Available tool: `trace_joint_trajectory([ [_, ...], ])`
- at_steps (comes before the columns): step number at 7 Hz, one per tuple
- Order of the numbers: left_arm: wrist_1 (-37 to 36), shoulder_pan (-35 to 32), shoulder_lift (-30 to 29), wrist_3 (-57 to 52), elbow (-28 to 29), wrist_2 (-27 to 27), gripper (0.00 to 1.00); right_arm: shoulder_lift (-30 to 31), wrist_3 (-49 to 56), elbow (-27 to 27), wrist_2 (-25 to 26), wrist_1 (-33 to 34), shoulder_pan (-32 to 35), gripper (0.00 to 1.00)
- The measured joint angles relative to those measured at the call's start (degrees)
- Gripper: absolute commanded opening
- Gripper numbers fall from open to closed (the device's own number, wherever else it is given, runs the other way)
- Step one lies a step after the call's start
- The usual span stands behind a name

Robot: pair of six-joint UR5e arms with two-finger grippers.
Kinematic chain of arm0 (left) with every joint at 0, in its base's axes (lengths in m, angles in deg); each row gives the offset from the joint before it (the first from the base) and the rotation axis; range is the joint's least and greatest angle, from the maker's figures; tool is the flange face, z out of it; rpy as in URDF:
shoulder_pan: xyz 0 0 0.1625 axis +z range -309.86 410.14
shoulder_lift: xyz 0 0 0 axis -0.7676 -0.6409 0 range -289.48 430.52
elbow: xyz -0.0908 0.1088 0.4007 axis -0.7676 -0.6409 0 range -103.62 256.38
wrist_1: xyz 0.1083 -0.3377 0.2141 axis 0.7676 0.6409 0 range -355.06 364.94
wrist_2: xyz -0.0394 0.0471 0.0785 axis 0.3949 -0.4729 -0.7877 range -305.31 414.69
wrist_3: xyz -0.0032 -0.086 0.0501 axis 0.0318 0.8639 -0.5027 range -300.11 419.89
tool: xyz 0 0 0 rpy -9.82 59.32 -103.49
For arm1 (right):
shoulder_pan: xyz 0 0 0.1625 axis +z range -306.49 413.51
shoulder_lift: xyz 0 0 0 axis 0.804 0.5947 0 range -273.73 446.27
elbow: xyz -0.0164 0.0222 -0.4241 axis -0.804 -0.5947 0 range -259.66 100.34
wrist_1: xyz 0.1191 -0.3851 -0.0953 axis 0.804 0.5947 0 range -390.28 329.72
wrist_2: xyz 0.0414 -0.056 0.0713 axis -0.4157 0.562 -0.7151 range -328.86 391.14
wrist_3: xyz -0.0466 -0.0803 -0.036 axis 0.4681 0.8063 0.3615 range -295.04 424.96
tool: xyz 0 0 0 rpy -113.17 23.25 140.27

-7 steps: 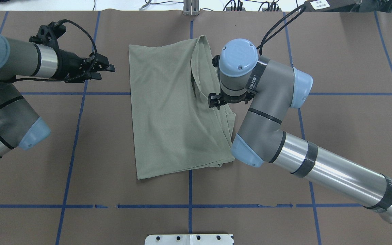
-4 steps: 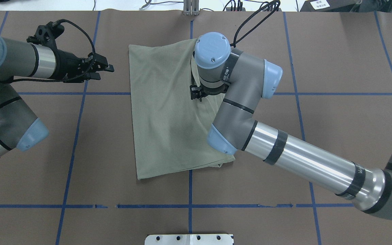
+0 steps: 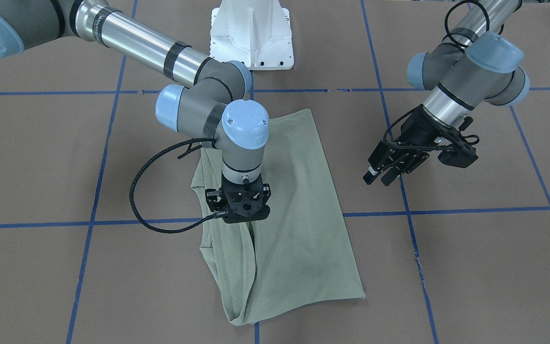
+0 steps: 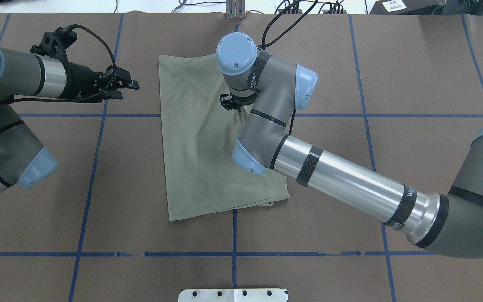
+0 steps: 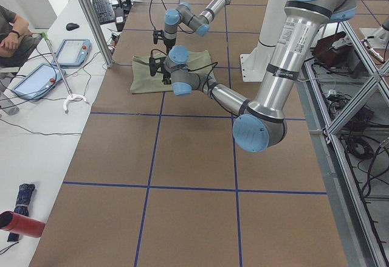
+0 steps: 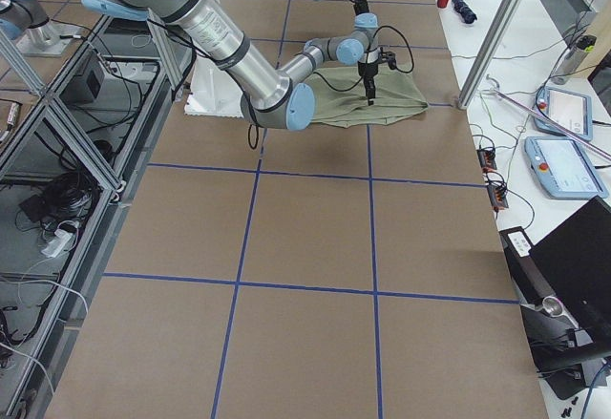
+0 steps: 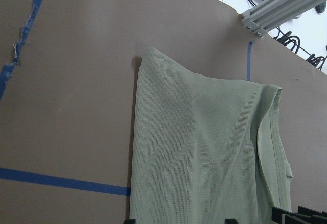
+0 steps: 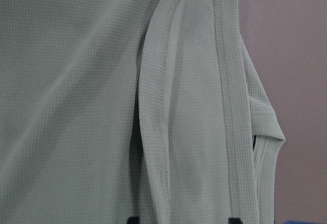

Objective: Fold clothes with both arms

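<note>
The sage-green shirt (image 4: 195, 147) lies folded into a tall rectangle at the table's middle, also seen in the front view (image 3: 303, 215). A narrow hemmed flap (image 3: 222, 267) is folded in along its side toward my right arm. My right gripper (image 4: 236, 110) points straight down over the flap's inner edge, low over the cloth (image 3: 246, 217). Its wrist view shows flat knit and hems (image 8: 194, 132) between spread fingertips, so it is open. My left gripper (image 4: 129, 90) is open and empty, hovering off the shirt's other side (image 3: 376, 180). The hang tag and the label are hidden.
The white pedestal base (image 3: 251, 38) stands at the robot's table edge. Blue tape lines (image 4: 94, 167) grid the brown table. An aluminium post (image 4: 235, 10) stands at the far edge. An operator (image 5: 12, 33) and tablets (image 5: 73, 51) are beyond the far edge.
My right arm has swung left and farther across the shirt, from its right edge to above the flap's inner edge. The shirt's outline has not shifted. The left arm has barely moved.
</note>
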Motion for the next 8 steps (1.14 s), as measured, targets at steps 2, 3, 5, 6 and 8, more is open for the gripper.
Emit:
trace_joint_trajectory([
  [2, -0.01, 0.04, 0.01, -0.01, 0.04, -0.03, 0.66, -0.12, 0.17, -0.98, -0.24, -0.79, -0.06, 0.0],
  [3, -0.04, 0.05, 0.01, -0.01, 0.07, -0.03, 0.66, -0.2, 0.21, -1.13, -0.38, -0.9, -0.09, 0.0],
  [5, -0.02, 0.06, 0.04, -0.01, 0.1, 0.0, 0.66, 0.33, 0.3, -1.35, -0.99, -3.0, -0.17, 0.0],
  [6, -0.04, 0.06, 0.03, -0.01, 0.05, -0.01, 0.66, 0.56, 0.32, -1.35, -1.52, -3.79, -0.15, 0.0],
  [8, 0.0, -0.2, 0.92, -0.1, -0.93, 1.23, 0.65, 1.31, 1.23, -0.24, -3.61, -4.21, 0.85, 0.0],
])
